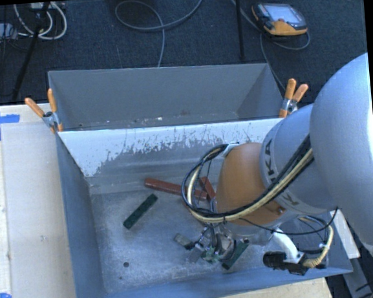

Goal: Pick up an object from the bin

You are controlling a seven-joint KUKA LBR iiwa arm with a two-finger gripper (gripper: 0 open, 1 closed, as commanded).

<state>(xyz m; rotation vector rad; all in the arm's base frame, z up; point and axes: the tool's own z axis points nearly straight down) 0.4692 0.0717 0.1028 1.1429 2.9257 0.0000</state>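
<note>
Closest to the lens, the arm's (348, 144) broad pale link fills the right side, and below it the orange cover (241, 182) on the wrist and a loop of cables (189, 190) hang over the bin (157, 105). Under these the gripper (214, 245) sits low over the front of the bin's floor, a little right of the middle. Its tip is tangled in shadow and cable, so I cannot tell whether it stands open or closed, nor whether anything is between it. A short dark green block (235, 255) lies just beside it toward the front right corner, partly hidden, and looks the likeliest thing to be taken. A small grey piece (181, 240) lies near on its other side. Well apart toward the left lies a long dark green bar (140, 211), and a reddish-brown bar (164, 185) rests near the foot of the back slope. To do this step well, the gripper should be centred across the block's narrow width rather than along its length, and brought right down to the floor before closing, keeping clear of the grey piece and the near wall. The lift should go straight up, so the block does not twist out of the grip.
</note>
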